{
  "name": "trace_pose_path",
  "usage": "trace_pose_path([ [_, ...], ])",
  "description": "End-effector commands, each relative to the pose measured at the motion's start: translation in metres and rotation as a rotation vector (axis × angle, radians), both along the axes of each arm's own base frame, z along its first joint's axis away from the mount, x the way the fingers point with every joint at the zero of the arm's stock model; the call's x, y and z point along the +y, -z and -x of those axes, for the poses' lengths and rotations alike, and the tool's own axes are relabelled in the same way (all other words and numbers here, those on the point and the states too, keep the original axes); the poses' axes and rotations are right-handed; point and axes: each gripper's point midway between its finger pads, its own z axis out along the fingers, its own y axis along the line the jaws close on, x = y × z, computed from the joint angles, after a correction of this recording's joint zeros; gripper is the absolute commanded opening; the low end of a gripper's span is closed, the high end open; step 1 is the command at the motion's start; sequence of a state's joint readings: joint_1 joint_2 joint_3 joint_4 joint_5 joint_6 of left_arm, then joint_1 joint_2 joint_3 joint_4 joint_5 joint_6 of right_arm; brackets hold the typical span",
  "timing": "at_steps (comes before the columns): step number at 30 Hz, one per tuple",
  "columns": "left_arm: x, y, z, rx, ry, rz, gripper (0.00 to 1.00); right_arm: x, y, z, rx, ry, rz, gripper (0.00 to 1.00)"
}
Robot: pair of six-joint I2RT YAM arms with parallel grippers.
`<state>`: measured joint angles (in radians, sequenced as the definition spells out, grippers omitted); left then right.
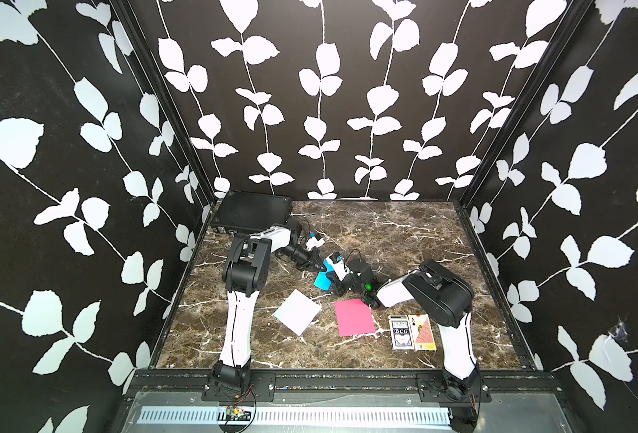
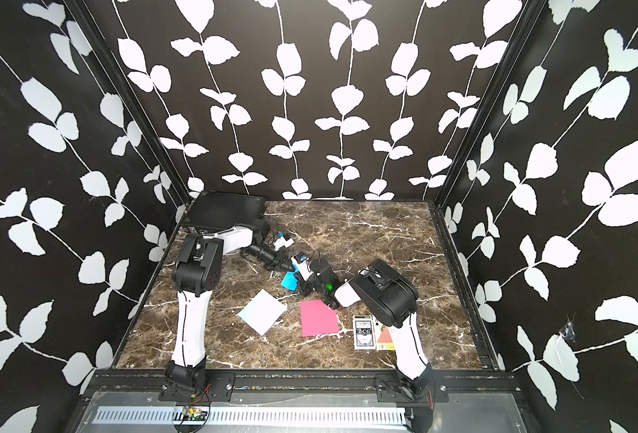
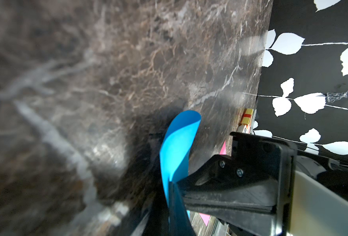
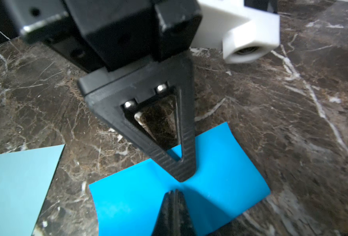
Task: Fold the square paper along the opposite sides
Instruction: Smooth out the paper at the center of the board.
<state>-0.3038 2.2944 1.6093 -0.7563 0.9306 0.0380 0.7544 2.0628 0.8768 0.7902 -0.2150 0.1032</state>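
Pinching the blue paper (image 4: 226,179) tight in our left hand (image 4: 184,176), we had it bowed up off the surface (image 4: 291,102), uncreased. Our right hand (image 4: 175,196), closed too, met it tip to tip on the paper. Flattening and creasing were, we judged, left.

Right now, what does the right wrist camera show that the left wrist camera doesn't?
Only the right wrist view shows the pale sheet. Only the left wrist view shows the pink sheet and a card box. Both show the blue paper, curled up, with black fingers meeting at it, on the marble table.
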Motion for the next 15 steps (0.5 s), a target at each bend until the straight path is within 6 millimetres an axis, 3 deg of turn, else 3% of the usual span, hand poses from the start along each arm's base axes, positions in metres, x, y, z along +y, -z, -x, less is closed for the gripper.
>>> trace_pose_path([
  [1,0.007,0.007,0.003,0.019,0.005,-0.02,0.0,-0.007,0.022,0.015,0.021,-0.004,0.058,0.0],
  [15,0.016,0.01,0.003,0.024,-0.001,-0.04,0.0,-0.015,0.041,0.05,0.056,-0.038,0.099,0.01],
])
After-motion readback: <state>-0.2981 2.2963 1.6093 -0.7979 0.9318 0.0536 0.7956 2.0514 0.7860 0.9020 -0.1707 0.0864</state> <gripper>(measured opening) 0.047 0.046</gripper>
